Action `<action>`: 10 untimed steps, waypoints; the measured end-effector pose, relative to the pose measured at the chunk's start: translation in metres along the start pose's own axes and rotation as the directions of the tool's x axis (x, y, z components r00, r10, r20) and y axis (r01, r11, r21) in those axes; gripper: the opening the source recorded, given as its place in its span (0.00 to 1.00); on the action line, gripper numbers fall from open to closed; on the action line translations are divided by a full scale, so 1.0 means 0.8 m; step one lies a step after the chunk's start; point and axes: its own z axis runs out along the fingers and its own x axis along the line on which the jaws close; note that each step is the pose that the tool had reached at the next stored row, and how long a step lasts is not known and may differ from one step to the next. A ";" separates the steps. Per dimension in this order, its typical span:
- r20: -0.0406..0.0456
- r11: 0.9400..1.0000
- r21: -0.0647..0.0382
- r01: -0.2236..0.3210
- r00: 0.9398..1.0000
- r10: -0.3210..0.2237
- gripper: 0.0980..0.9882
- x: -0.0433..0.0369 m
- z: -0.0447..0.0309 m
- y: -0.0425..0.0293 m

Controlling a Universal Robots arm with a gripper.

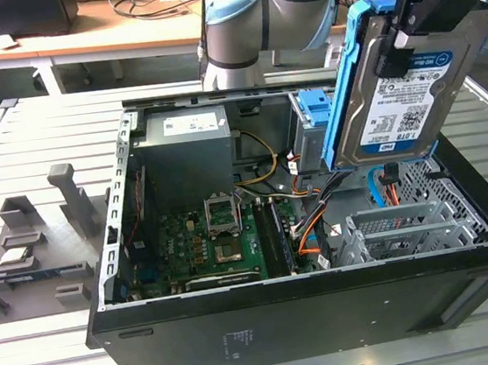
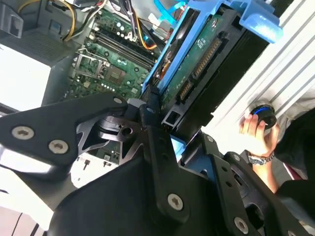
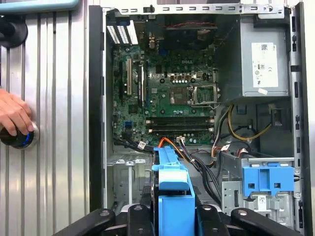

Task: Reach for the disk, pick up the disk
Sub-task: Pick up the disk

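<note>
We see the pincer (image 1: 404, 36) clamped on the disk (image 1: 401, 94), holding it in the air above the open computer case (image 1: 312, 316), over the empty drive cage (image 1: 399, 226). The disk hangs nearly upright, long axis running up and down and slightly tilted; it is silver, with a blue-and-white barcoded label and bright blue rails (image 3: 172, 191). Beside the case, a hand (image 3: 15, 113) rests on a round knob (image 3: 17, 137) on the slatted surface (image 1: 36, 136).
</note>
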 end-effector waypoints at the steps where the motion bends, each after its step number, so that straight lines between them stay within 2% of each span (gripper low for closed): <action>1: 0.000 1.000 0.000 0.000 1.000 0.000 0.30 0.011 0.0007 -0.0002; 3: 0.000 1.000 0.000 0.000 1.000 0.000 0.30 0.024 0.0034 -0.0005; 5: 0.000 1.000 0.000 -0.003 1.000 0.003 0.30 0.031 0.0129 -0.0035; 10: 0.000 1.000 0.000 -0.007 1.000 0.007 0.30 0.037 0.0268 -0.0099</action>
